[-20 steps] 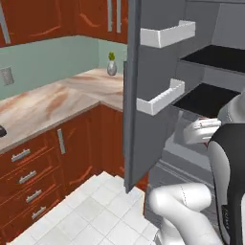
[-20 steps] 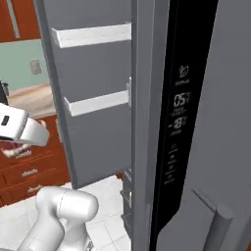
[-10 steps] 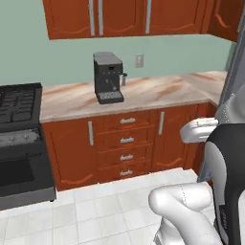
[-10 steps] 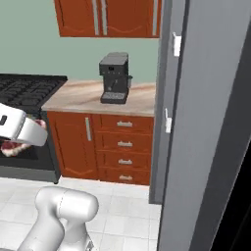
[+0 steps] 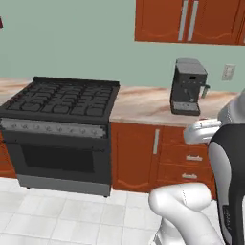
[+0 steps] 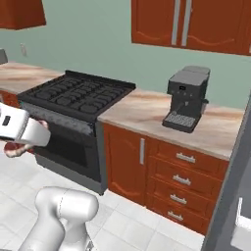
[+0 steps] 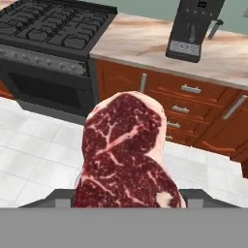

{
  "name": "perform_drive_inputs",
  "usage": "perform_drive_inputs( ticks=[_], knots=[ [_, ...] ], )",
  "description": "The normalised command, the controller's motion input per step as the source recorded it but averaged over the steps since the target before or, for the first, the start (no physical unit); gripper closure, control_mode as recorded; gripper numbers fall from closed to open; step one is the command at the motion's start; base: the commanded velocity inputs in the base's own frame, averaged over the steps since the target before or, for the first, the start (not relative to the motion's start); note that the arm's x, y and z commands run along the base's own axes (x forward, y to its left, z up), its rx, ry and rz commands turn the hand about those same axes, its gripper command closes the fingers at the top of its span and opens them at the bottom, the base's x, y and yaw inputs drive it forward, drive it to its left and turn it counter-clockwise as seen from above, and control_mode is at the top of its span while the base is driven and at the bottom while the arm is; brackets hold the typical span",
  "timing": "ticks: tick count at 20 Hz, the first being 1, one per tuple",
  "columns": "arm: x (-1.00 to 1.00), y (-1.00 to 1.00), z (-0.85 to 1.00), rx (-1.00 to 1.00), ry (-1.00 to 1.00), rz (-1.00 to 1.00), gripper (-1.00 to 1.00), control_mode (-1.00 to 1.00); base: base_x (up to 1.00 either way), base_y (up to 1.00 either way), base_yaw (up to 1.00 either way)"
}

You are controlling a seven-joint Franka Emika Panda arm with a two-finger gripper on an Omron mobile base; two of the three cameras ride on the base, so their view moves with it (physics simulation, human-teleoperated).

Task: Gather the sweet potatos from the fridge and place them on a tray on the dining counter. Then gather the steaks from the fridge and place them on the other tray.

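In the left base view, a gas stove [image 5: 62, 103] sits at nine o'clock. In the right base view, a coffee machine [image 6: 186, 98] stands at one o'clock. In the hand view, a steak [image 7: 127, 154] is clamped at center by the gripper [image 7: 128, 196]; carriage to the blue tray is judged next.

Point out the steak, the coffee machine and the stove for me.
steak [image 7: 126, 155], hand view, middle of the marbled slab.
coffee machine [image 6: 187, 98], right base view, front of its body.
stove [image 5: 62, 98], left base view, black burner grates.

Fingertips hidden behind steak [image 7: 127, 152]
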Motion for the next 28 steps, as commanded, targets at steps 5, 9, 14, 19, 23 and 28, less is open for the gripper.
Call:
perform_drive_inputs(
  ticks=[5, 9, 14, 19, 23, 28],
  knots=[
    [0.00, 0.00, 0.00, 0.00, 0.00, 0.00, 1.00, 1.00, 0.00, 0.00, 1.00],
    [0.00, 0.00, 0.00, 0.00, 0.00, 0.00, 1.00, 1.00, 0.12, 0.00, 0.97],
    [0.00, 0.00, 0.00, 0.00, 0.00, 0.00, 1.00, 1.00, 0.77, -0.15, 0.78],
    [0.00, 0.00, 0.00, 0.00, 0.00, 0.00, 1.00, 1.00, 0.99, -0.65, 0.50],
    [0.00, 0.00, 0.00, 0.00, 0.00, 0.00, 1.00, 1.00, 1.00, -0.30, 0.44],
    [0.00, 0.00, 0.00, 0.00, 0.00, 0.00, 1.00, 1.00, 1.00, 0.01, 0.48]
  ],
)
